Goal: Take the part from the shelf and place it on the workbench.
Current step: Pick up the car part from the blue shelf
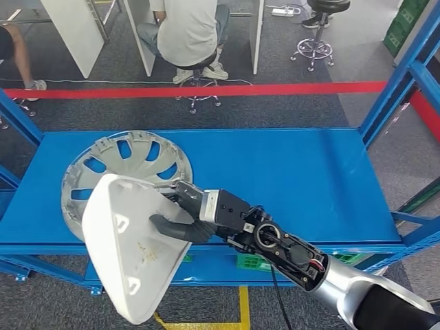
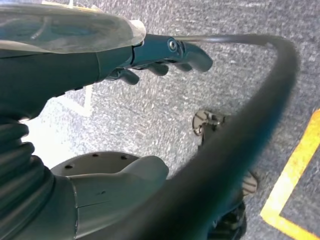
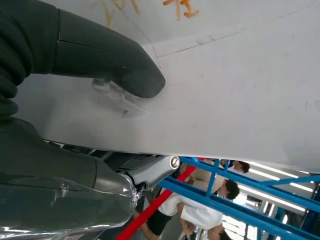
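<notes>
White part [image 1: 127,251] gripped by right robot hand [image 1: 179,218], held near front edge of blue shelf [image 1: 291,179]; hubcap [image 1: 124,172] on shelf left. Left robot hand [image 2: 151,60] empty, fingers loosely apart.

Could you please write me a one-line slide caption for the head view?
The right hand holds a white triangular panel above the blue shelf, where a silver wheel cover lies.

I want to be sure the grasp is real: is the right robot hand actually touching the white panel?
Touching. In the right wrist view the right robot hand lays its thumb flat on the white panel; the head view shows that panel held off the blue shelf.
</notes>
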